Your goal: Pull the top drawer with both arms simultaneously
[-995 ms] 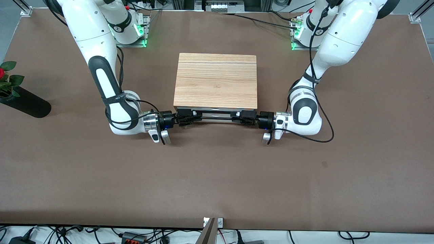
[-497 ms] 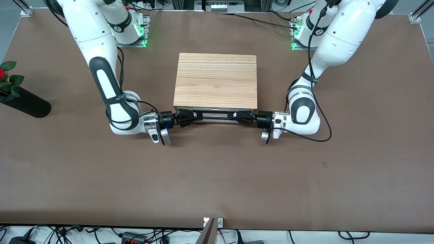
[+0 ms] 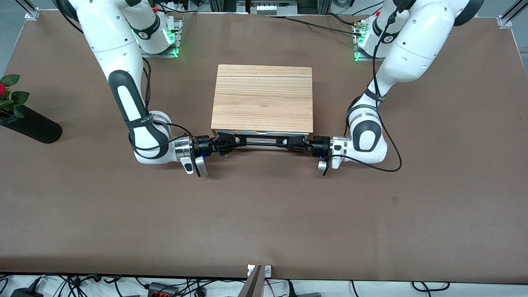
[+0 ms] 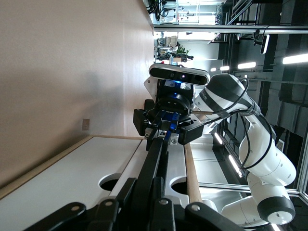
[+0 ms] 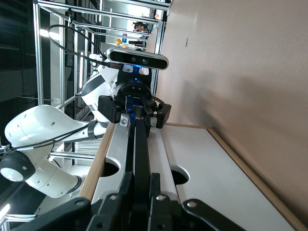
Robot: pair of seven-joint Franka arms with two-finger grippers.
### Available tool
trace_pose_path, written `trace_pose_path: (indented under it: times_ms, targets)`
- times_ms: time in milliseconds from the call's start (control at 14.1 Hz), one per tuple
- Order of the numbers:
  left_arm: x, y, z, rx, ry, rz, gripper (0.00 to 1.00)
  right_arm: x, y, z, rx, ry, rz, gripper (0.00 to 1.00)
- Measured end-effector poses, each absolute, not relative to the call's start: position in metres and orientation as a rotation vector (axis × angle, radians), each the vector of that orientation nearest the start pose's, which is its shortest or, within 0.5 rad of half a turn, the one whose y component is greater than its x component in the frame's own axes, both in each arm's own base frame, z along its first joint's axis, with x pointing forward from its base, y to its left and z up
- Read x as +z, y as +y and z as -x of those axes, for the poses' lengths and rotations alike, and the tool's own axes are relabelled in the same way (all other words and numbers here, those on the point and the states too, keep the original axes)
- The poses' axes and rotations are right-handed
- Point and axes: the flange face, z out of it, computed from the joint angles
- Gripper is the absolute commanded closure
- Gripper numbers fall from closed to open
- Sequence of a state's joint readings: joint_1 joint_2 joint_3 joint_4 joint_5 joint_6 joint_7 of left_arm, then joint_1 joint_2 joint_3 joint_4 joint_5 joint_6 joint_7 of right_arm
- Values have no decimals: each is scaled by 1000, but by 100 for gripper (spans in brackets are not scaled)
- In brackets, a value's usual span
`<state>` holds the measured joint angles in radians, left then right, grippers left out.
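Brown table (image 3: 264,214), light-wood cabinet (image 3: 262,99) mid-table between the two arm bases. Top drawer (image 3: 262,141) sits just under the cabinet's top board on the camera-facing side, barely out if at all. Left tool (image 3: 293,144) and right tool (image 3: 229,144) are both closed on the black handle (image 3: 262,142), one per end, fingers clamped around the bar per the wrist views. Step, imo: grip done, pull not started yet. Next: both arms draw toward the front camera at equal rate, straight, or the drawer racks.
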<state>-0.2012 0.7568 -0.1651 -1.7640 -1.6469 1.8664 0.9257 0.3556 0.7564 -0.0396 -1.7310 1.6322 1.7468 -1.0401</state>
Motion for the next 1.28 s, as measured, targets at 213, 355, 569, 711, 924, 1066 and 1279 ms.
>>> trace_pose_path:
  times_ms: [213,355,569,711,924,1066,1279]
  targets:
    - [165,-294,-577,-91,-47,-1654,84,169,288,-583,30,-255,1681,90]
    - [165,-294,-577,-91,-47,-1654,84,169,288,-583,30,-255,1681,90]
    - [165,-294,-577,-91,-47,-1654,84,169,288,-583,30,-255,1681,90]
    - [165,-294,-577,-91,-47,-1654,84,169,288,-583,29,-254,1681,91]
    - [165,-294,-577,-90,-46,-1654,84,169,287,-583,29,-254,1681,91]
    - [165,-294,-578,-88,-44,-1653,85,170,287,-584,26,-255,1682,92]
    - [165,-294,-582,-80,-44,-1655,85,171,287,-588,19,-254,1686,92]
